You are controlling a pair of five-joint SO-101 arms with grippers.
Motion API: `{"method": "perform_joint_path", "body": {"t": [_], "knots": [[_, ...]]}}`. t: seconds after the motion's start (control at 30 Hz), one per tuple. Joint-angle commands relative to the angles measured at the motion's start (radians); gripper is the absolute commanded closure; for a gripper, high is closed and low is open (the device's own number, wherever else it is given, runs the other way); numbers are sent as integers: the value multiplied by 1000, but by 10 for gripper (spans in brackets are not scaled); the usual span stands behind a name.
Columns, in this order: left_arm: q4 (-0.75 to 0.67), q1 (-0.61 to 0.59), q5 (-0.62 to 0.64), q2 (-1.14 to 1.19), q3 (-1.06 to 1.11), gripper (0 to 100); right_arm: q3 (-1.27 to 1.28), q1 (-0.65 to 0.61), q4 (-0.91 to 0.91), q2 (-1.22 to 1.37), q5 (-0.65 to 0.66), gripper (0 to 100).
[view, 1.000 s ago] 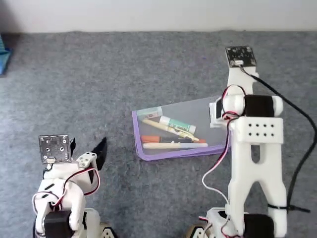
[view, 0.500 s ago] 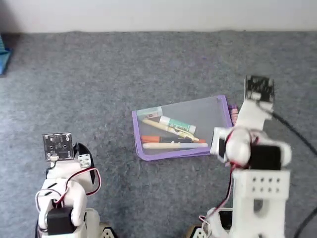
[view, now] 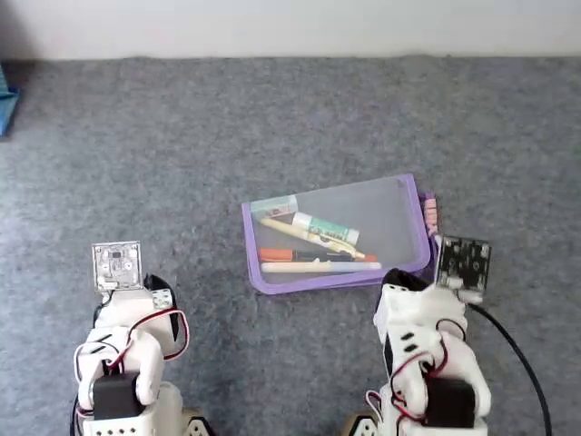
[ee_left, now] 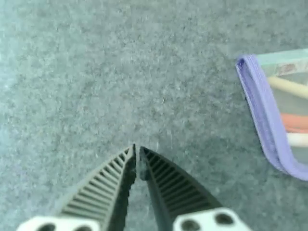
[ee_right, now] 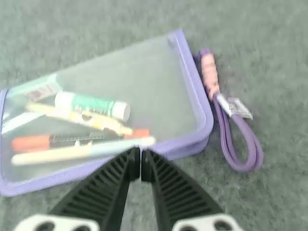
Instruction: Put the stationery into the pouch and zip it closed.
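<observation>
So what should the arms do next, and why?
Probably nothing more than rest where they are. The pens and glue stick lie inside the pouch, its purple edge looks zipped all round with the pull strap at one end, and the left gripper and right gripper are shut, clear of it.

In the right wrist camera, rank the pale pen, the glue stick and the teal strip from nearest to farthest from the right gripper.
1. Pale pen, its end just ahead of the right gripper.
2. Glue stick, midway across the pouch.
3. Teal strip, in the far corner.
</observation>
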Motion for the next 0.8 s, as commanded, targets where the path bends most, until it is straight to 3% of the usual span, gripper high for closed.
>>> {"method": "perform_joint_path", "body": {"t": [0.0,0.53,0.77], "knots": [[-5,-3,11,-9,47,986,52,7,-21,5,-5,991],[3,2,11,-8,101,986,279,12,-10,-15,-6,991],[5,0,11,-5,101,986,281,13,87,-15,-8,991]]}}
